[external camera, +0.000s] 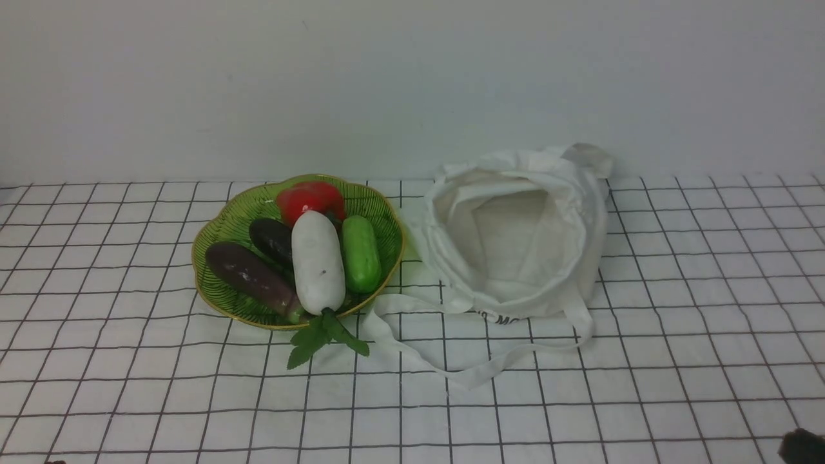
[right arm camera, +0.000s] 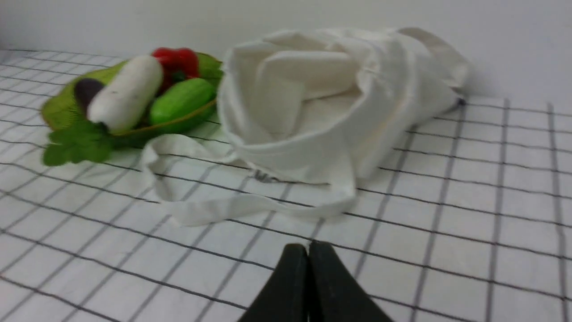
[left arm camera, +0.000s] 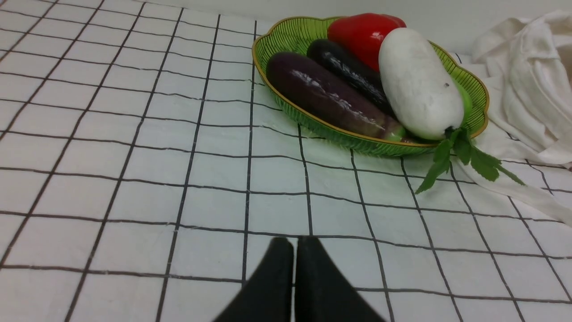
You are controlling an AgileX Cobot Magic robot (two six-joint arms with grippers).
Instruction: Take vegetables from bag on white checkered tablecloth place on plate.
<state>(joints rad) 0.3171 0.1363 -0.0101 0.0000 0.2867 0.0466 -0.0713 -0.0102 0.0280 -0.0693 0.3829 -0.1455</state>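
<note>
Front view: radish on plate, left of centre; both tools pressed together, so we'd withdraw clear of the leaves.

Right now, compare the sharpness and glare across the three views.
Front view: evenly lit, soft shine on the glossy red pepper. Left wrist view: vegetables crisp, bright streaks on the larger dark purple eggplant, dark gripper fingers blurred. Right wrist view: soft overall, green leaves and black grid lines smeared.
</note>
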